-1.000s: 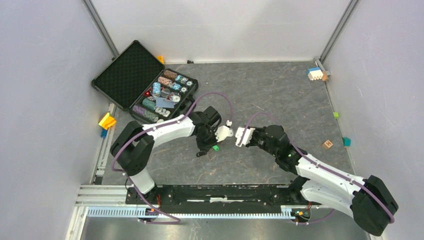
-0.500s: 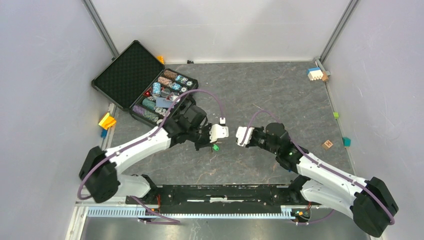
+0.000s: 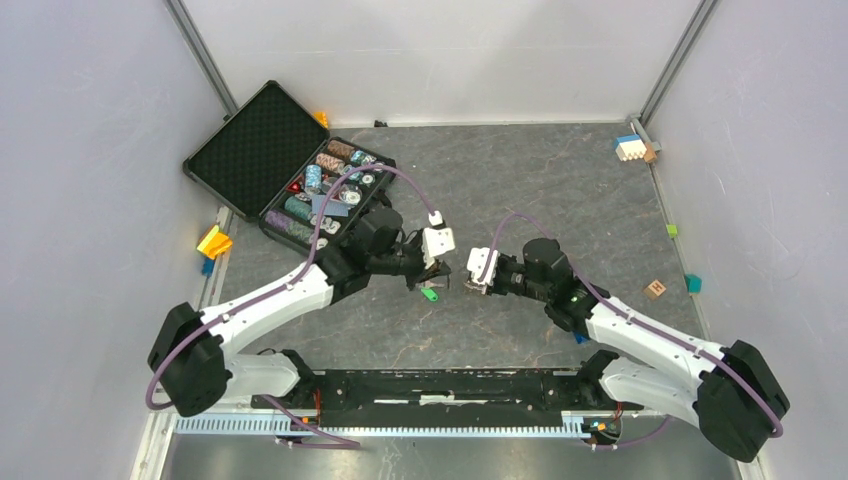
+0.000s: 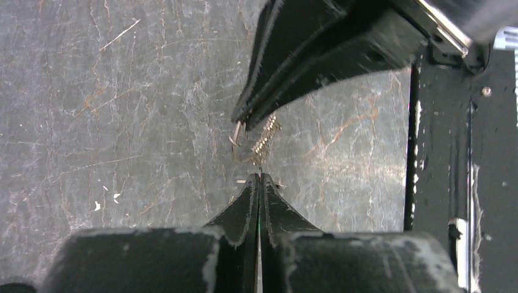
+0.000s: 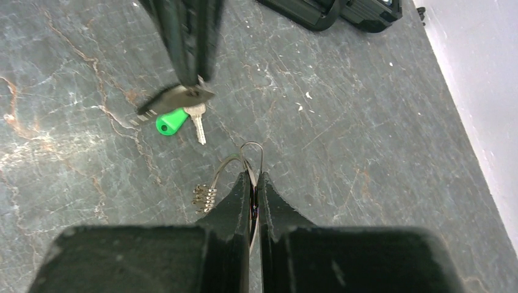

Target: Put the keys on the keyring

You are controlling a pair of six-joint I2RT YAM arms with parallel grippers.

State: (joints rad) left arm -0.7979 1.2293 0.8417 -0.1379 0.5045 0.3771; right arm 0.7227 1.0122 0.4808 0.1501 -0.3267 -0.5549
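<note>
My left gripper (image 3: pixel 434 272) (image 4: pixel 259 177) is shut on the black-headed key (image 5: pixel 174 101), held above the table; its toothed blade sticks out and the head is mostly hidden in the fingers (image 5: pixel 186 36). The green-headed key (image 3: pixel 430 294) (image 5: pixel 171 120) lies on the table just below it. My right gripper (image 3: pixel 466 279) (image 5: pixel 253 175) is shut on the thin silver keyring (image 5: pixel 249 152), which carries a short metal chain (image 5: pixel 204 196) (image 4: pixel 264 135). The two grippers face each other, tips a short way apart.
An open black case (image 3: pixel 255 145) with poker chips (image 3: pixel 325 185) stands at the back left; its edge shows in the right wrist view (image 5: pixel 330 9). Small blocks lie along the edges: yellow (image 3: pixel 213 241), white and blue (image 3: pixel 630 148), a wooden cube (image 3: pixel 655 289).
My left arm swung its elbow outward to the left and the black key is off the table in its grip. My right gripper moved a little left toward it with the keyring.
</note>
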